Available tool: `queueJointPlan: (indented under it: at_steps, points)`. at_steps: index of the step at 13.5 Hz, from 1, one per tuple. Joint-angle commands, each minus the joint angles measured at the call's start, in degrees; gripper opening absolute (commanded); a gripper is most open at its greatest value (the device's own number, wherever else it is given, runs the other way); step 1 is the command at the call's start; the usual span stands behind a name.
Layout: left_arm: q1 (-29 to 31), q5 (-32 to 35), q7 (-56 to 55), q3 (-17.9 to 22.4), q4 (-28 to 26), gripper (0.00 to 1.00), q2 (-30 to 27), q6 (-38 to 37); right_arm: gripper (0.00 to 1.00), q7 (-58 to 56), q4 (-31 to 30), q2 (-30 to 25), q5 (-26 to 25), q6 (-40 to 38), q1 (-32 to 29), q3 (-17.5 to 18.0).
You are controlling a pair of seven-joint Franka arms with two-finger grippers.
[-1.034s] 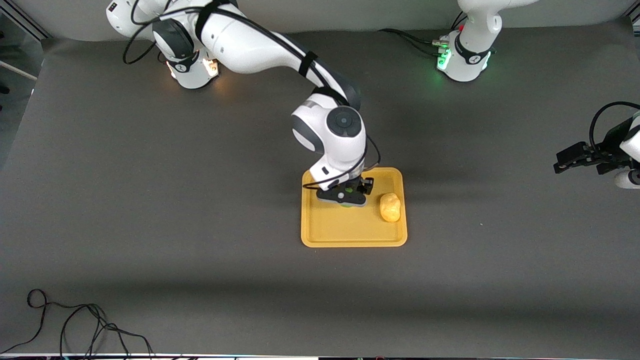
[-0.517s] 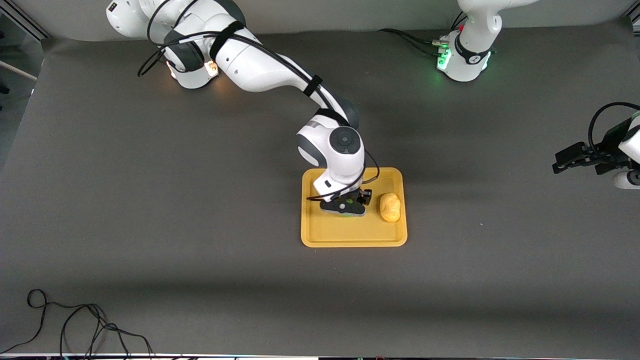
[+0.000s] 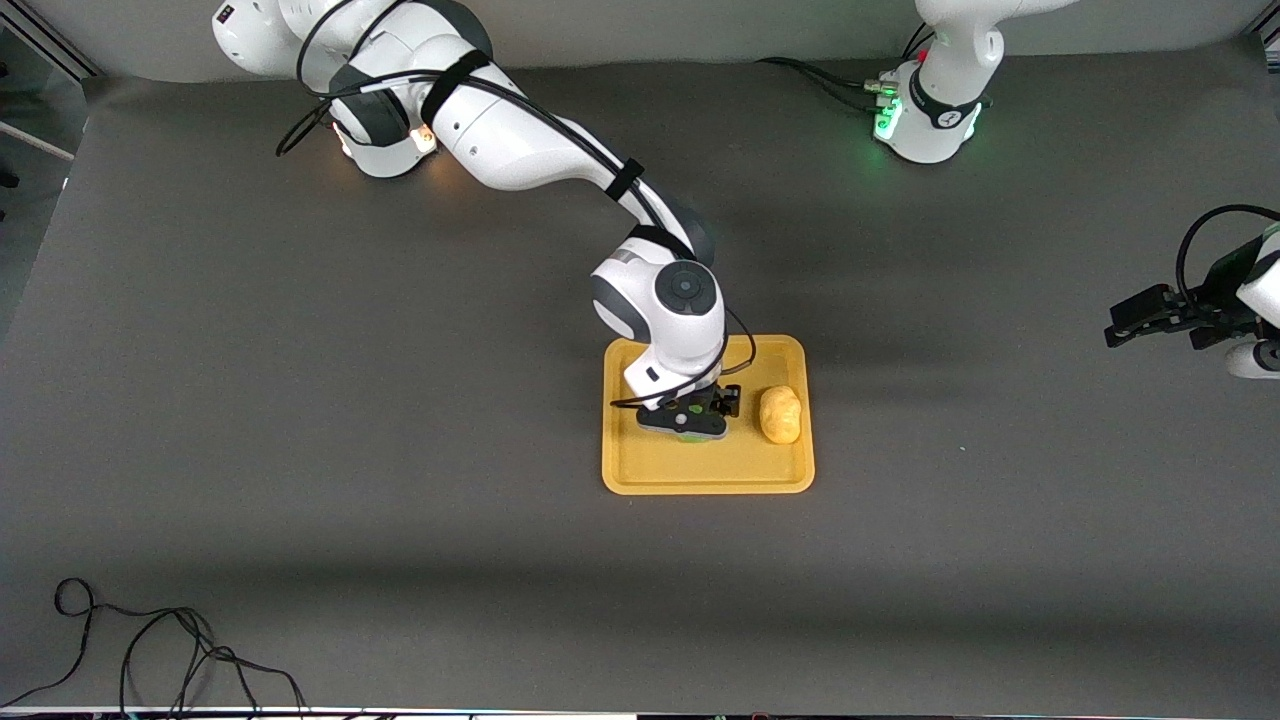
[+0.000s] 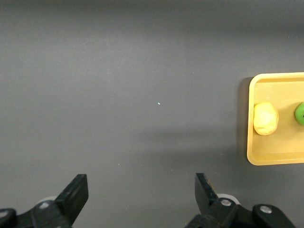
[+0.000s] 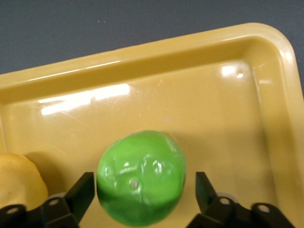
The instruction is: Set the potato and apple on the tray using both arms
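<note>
The orange-yellow tray (image 3: 700,470) lies mid-table. On it rests the potato (image 3: 780,414), toward the left arm's end. The green apple (image 5: 141,176) sits on the tray floor (image 5: 213,109) beside the potato (image 5: 19,180). My right gripper (image 5: 141,194) stands open around the apple, with a gap showing at one finger. From the front, that gripper (image 3: 690,425) covers all but a green sliver of the apple (image 3: 688,438). My left gripper (image 3: 1135,322) waits open above bare table at the left arm's end. Its wrist view shows its spread fingers (image 4: 141,199), the tray (image 4: 275,154), the potato (image 4: 265,118) and the apple (image 4: 300,114).
A loose black cable (image 3: 150,650) lies at the table corner nearest the front camera, at the right arm's end. Both arm bases (image 3: 385,140) (image 3: 930,120) stand along the table's edge farthest from that camera. Dark grey table surface surrounds the tray.
My right arm lowered the apple onto the tray, nearer to the front camera, and its fingers opened off it. The left arm has stayed put.
</note>
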Motion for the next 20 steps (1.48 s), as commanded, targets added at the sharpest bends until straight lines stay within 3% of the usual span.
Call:
queueJointPlan:
  at_steps: [1, 5, 8, 10, 15, 20]
  points:
    - [0.5, -0.57, 1.05, -0.29, 0.09, 1.0, -0.35, -0.43, 1.0, 0.62, 2.09, -1.4, -0.79, -5.82, -0.03, -0.6]
    - [0.5, -0.57, 1.05, -0.2, 0.09, 1.0, -0.35, -0.51, 1.0, -3.76, 2.0, -13.95, -0.17, -20.83, -4.41, 0.19]
    - [0.41, -0.49, 0.96, -0.2, -0.17, 1.0, -0.61, -0.6, 1.0, -17.34, 1.04, -22.48, 1.14, -29.9, -11.69, 0.19]
    - [0.41, -0.48, 0.96, -0.2, -0.17, 1.0, -0.62, -0.6, 1.0, -28.43, -5.26, -29.94, 1.15, -34.22, -15.92, -0.07]
    - [0.32, -0.4, 0.87, -0.29, -0.17, 1.0, -0.7, -0.69, 1.0, -49.8, -23.64, -47.1, 5.01, -34.23, -30.59, -0.25]
    - [-0.03, 0.13, 0.79, -0.29, -0.17, 1.0, -0.79, -0.78, 1.0, -54.14, -38.4, -60.28, 4.93, -31.17, -38.77, -0.69]
